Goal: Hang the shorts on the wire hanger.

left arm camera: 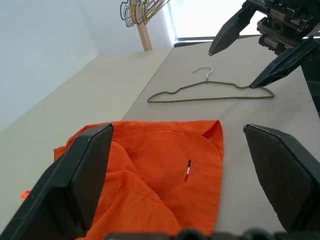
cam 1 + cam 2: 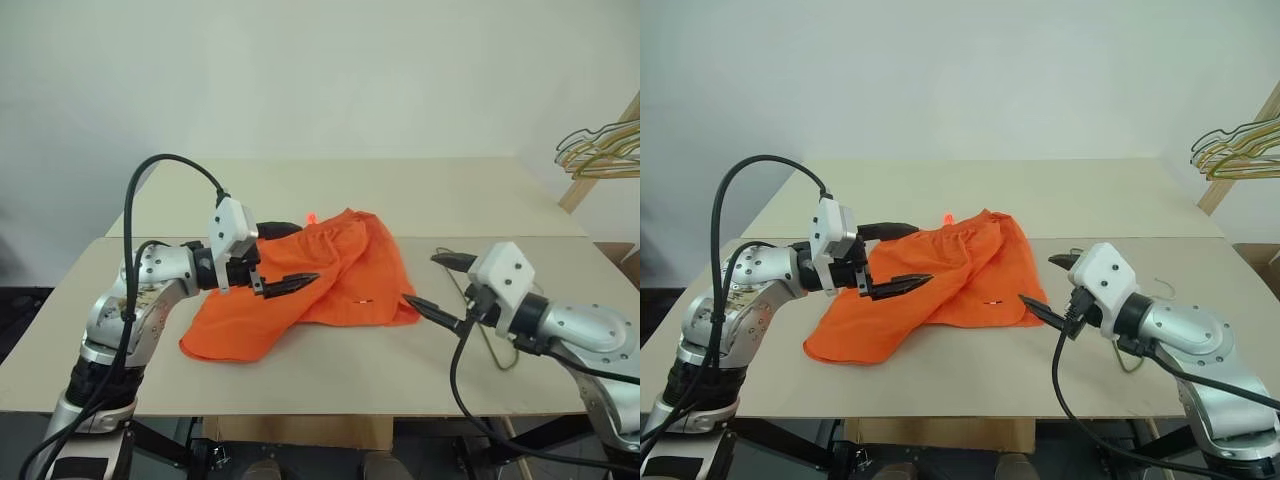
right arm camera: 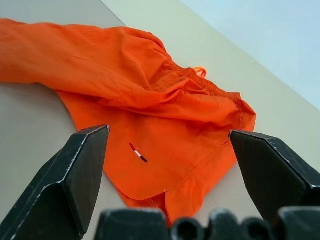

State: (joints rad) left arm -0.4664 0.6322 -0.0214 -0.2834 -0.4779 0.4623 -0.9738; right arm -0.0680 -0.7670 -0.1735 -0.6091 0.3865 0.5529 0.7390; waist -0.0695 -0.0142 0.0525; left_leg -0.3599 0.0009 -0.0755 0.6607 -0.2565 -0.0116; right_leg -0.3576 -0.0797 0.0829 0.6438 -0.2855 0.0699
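The bright orange shorts [image 2: 330,275] lie crumpled in the middle of the beige table, with a small red-and-white tag [image 3: 138,153] on the side facing my right arm. The thin olive-grey wire hanger [image 1: 210,92] lies flat on the table to the right of the shorts, partly hidden under my right arm in the eye views. My left gripper [image 2: 308,252] hovers open over the left part of the shorts, holding nothing. Just off the shorts' right hem, my right gripper [image 2: 420,278] is open and empty above the hanger, pointing at the shorts.
A bunch of gold and green wire hangers [image 2: 598,150] hangs on a slanted wooden rail at the back right. A second beige table [image 2: 420,190] adjoins behind. The front table's edge [image 2: 300,412] runs close below both arms.
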